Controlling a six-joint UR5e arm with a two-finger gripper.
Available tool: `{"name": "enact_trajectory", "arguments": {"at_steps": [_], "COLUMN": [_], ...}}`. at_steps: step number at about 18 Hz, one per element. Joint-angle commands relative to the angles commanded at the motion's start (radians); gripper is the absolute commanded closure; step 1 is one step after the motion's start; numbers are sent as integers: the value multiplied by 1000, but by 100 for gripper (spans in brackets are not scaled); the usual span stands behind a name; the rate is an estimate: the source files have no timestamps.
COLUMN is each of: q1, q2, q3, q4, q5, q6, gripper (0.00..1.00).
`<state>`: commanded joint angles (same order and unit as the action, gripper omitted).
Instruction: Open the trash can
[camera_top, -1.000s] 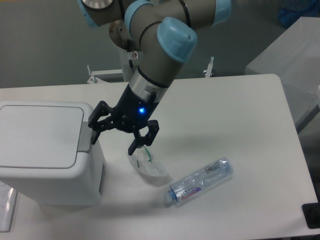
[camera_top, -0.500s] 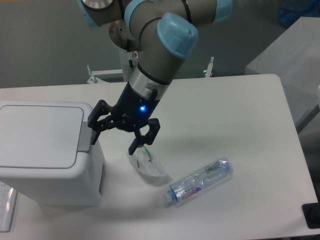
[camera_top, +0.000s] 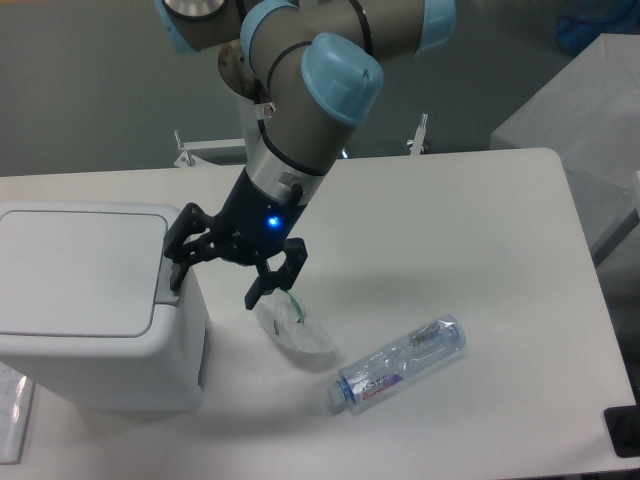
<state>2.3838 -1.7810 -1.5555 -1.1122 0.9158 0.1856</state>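
The trash can (camera_top: 90, 300) is a large white boxy bin at the table's left, its flat lid down and a grey push tab (camera_top: 166, 283) along the lid's right edge. My black gripper (camera_top: 218, 284) hangs open just right of the bin, with nothing between its fingers. Its left finger (camera_top: 180, 262) is at the grey tab; contact cannot be told. The right finger (camera_top: 266, 284) hangs over the table.
A crumpled clear plastic cup (camera_top: 296, 333) lies on the table below the gripper. A clear plastic bottle (camera_top: 400, 362) lies on its side to the right of it. A dark object (camera_top: 622, 430) sits at the table's front right corner.
The gripper has shifted left, bringing its left finger from beside the bin to the grey tab. The lid stays down. The cup and bottle have not moved.
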Motion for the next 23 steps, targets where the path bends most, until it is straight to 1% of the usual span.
{"name": "enact_trajectory", "arguments": {"at_steps": [6, 9, 15, 17, 19, 21, 22, 23], "q1": [-2, -3, -3, -2, 0, 12, 23, 50], "q2": [-3, 0, 2, 8, 37, 52, 55, 57], "q3": [-6, -9, -6, 9, 31, 54, 72, 92], "q4": [11, 11, 17, 15, 15, 17, 17, 17], "q5": [2, 35, 46, 46, 46, 46, 48, 46], "q6": [0, 2, 6, 3, 11, 17, 23, 32], "gripper": [0, 0, 0, 0, 0, 0, 0, 0]}}
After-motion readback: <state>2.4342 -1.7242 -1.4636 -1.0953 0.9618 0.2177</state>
